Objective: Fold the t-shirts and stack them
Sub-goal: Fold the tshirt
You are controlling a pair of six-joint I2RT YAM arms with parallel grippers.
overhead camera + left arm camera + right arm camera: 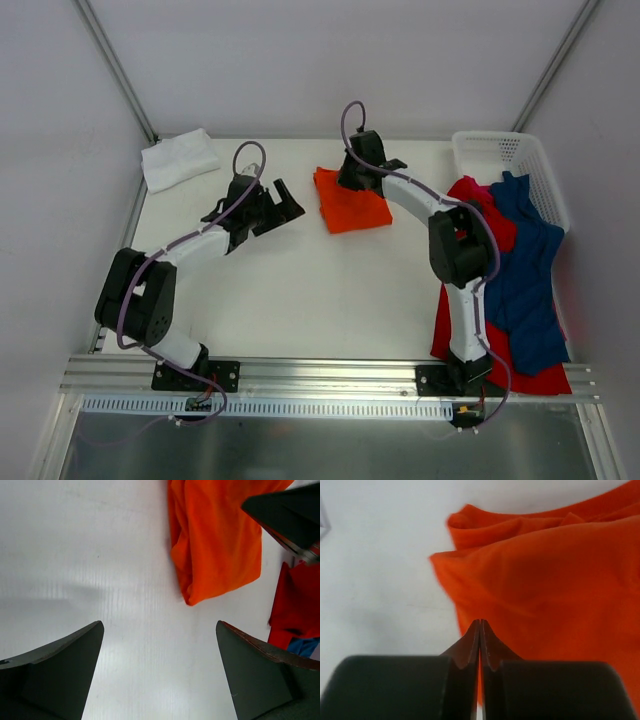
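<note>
Folding seems done for the white shirt (180, 158) and orange shirt (350, 205), not the red shirt (492, 228) or blue shirt (527, 275); none are stacked; left gripper (160, 625) is held open, right gripper (480, 622) shut.

White perforated basket (497, 150) at far right table (300, 300) corner; aluminium rail (330, 375) along near edge.

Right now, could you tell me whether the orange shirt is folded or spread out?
Folded. The orange shirt lies as a small layered rectangle on the table, with no sleeves sticking out.
</note>
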